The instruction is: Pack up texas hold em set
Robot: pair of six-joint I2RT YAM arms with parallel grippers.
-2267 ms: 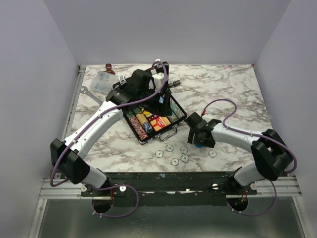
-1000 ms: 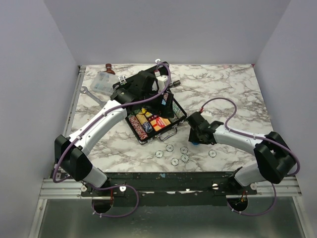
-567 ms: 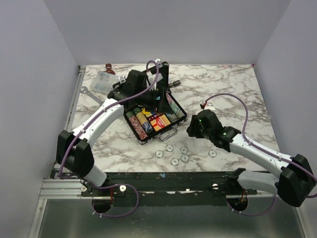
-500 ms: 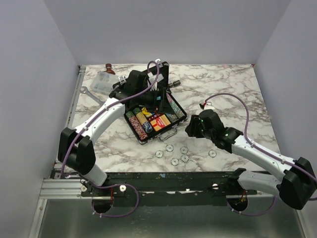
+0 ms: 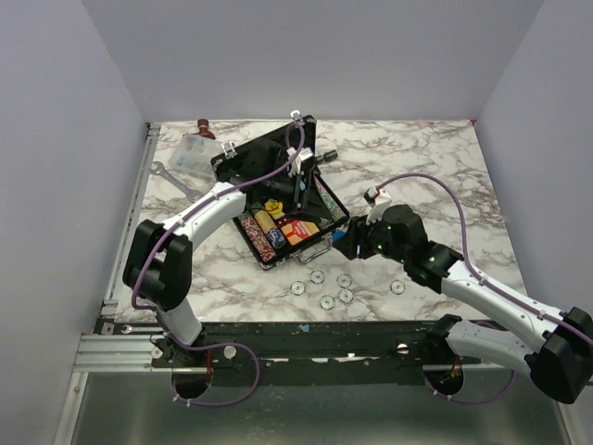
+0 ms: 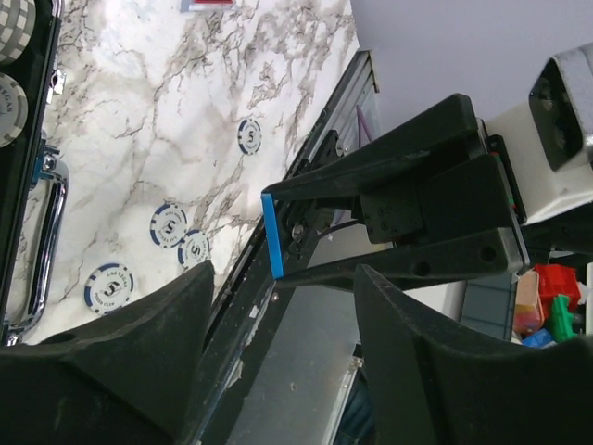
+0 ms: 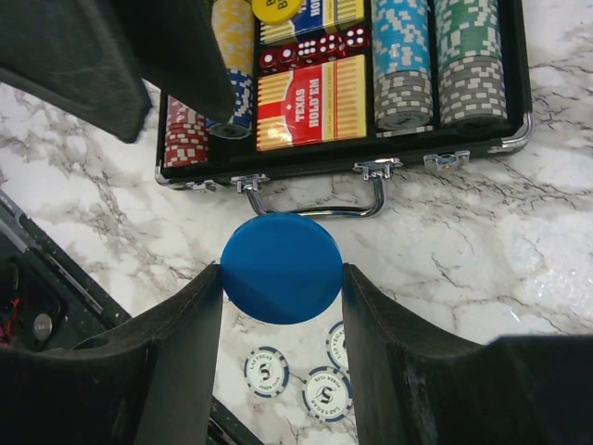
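The black briefcase lies open, lid raised at the back, silver handle toward me. It holds multicoloured chip rows, a red-yellow card box, red dice and a yellow disc. My right gripper is shut on the blue disc, held above the table just in front of the handle, and shows in the top view. My left gripper hovers over the case's back right, open and empty. Several loose pale chips lie in front of the case.
A clear plastic box and a silver wrench lie at the back left. A small black object sits behind the case. The table's near edge and metal rail run just below the loose chips.
My right gripper has lifted the blue disc off the table and carried it left to the case's front. My left gripper has moved lower and turned over the case.
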